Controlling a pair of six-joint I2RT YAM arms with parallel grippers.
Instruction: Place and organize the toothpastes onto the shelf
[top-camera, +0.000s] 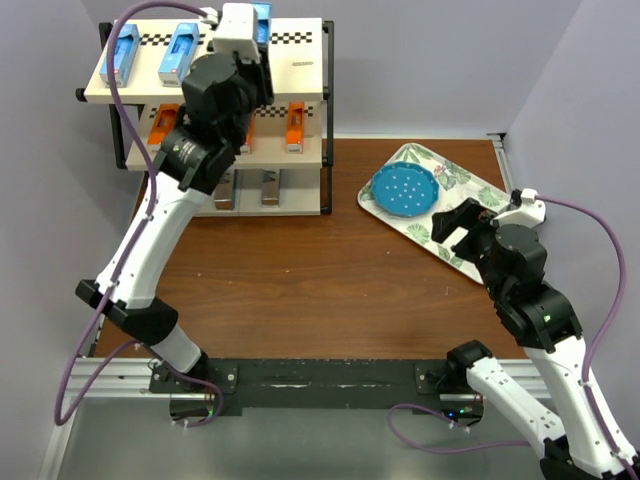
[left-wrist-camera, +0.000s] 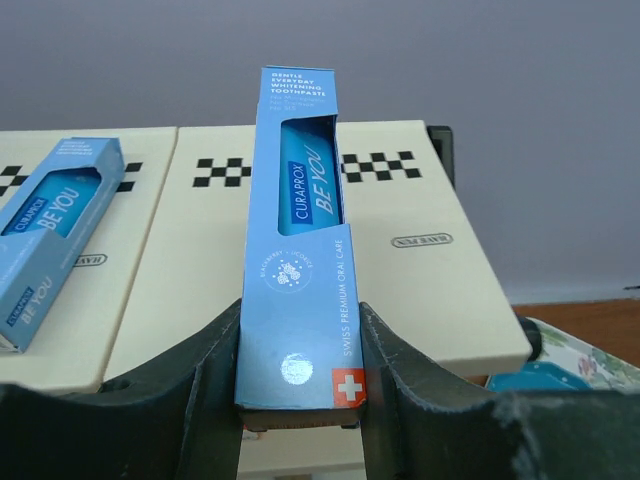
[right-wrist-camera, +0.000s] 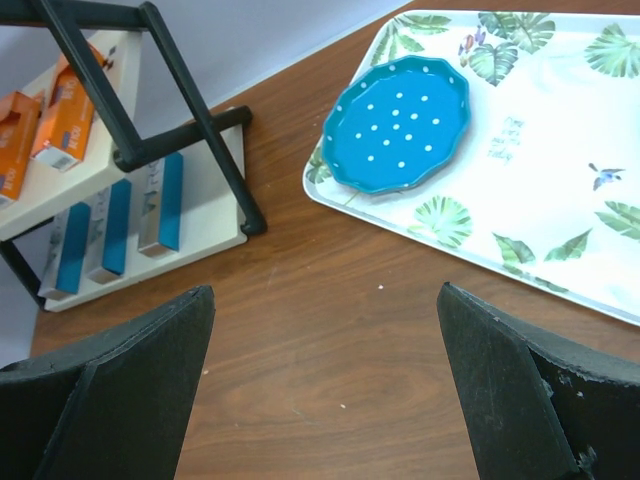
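**Top external view:** from high above the near edge, looking down on the whole counter (top-camera: 300, 270). **Left wrist view:** close above the top board of the shelf (left-wrist-camera: 420, 290), facing along it. **Right wrist view:** low over the counter, facing shelf and floral tray (right-wrist-camera: 540, 200), both shared with the top view.

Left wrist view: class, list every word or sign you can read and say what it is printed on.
"GENTLE EVERYDAY WHITENING TOOTHPASTE": top of the held blue carton.
"CURAPROX BE YOU": its middle, and also the second blue carton.
"SWISS PREMIUM ORAL CARE" and a white cross on red: its lower end.
Round seal print and upside-down shelf labels: too small to read.
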